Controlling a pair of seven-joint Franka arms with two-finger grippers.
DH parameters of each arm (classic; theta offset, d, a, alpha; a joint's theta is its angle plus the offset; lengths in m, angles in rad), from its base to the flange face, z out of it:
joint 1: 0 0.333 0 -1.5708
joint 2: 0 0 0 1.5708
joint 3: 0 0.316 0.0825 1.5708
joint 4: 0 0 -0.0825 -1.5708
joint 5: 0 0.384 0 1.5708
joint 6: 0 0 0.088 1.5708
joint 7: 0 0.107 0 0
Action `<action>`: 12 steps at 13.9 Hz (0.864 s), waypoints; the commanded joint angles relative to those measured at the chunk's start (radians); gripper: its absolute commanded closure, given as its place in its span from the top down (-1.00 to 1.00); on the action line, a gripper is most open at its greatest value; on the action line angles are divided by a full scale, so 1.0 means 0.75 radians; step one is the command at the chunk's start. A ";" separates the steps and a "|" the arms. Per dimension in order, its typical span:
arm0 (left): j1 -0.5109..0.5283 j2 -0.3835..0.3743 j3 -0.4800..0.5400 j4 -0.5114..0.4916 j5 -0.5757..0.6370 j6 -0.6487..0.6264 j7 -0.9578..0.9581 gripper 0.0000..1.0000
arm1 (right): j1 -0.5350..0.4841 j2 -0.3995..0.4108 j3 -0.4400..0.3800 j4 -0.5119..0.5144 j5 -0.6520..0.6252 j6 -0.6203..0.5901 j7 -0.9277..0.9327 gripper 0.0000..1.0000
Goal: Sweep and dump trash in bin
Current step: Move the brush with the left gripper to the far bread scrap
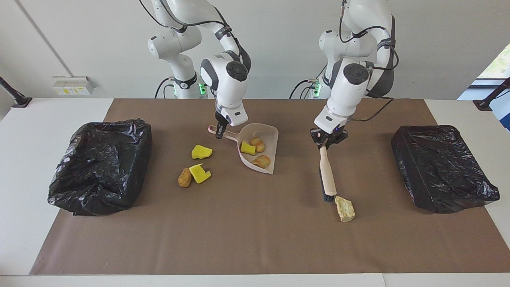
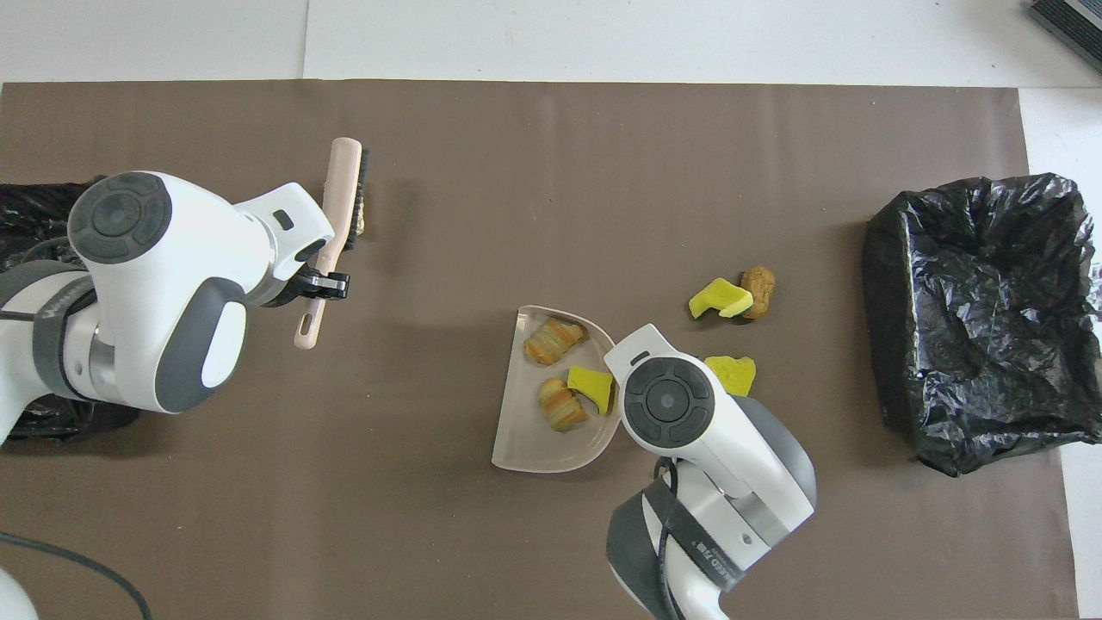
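White wall at the back, brown mat spread over a pale worktop (image 1: 24, 179), black-lined bin at each end: one open-mouthed at the right arm's end (image 1: 101, 167), another at the left arm's end (image 1: 442, 167).

Right claw (image 1: 220, 131) clamped on the handle of a pale pink dustpan (image 1: 267, 131), pan resting flat on the mat with its open edge turned toward the left arm's end, likely so debris can be pushed in from that direction. Already inside: two tan croissant-like lumps (image 1: 256, 142) (image 1: 261, 161) and one yellow sponge chunk (image 1: 247, 148).

Left claw (image 1: 328, 137) closed around the handle of a brush (image 1: 328, 175), bristles down and held in the air above a pale bread-like piece (image 1: 345, 209), the piece farthest from the robots. Brush seemingly placed to drag that piece toward the pan; pan well apart from it, so a long sweep needed.

Still loose on the mat, between dustpan and the open bin: a yellow chunk (image 1: 201, 152) near the pan handle, plus another yellow chunk (image 1: 199, 173) touching a brown lump (image 1: 184, 177), both a little farther from the robots. Awkwardly placed at the pan's closed back, so probably calling for a repositioned pan. Roughly three of seven pieces collected; dumping not yet begun.
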 commanded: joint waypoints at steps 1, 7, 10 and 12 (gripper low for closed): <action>0.090 0.122 -0.017 0.179 0.095 -0.066 0.185 -1.00 | -0.002 0.010 0.008 -0.008 0.016 0.032 0.015 -1.00; 0.182 0.237 -0.017 0.228 0.185 -0.039 0.436 -1.00 | -0.002 0.010 0.008 -0.008 0.016 0.034 0.017 -1.00; 0.186 0.262 -0.017 0.261 0.212 -0.046 0.444 -1.00 | -0.002 0.010 0.008 -0.008 0.018 0.034 0.017 -1.00; 0.184 0.266 -0.019 0.257 0.206 -0.043 0.444 -1.00 | -0.002 0.010 0.008 -0.008 0.018 0.034 0.017 -1.00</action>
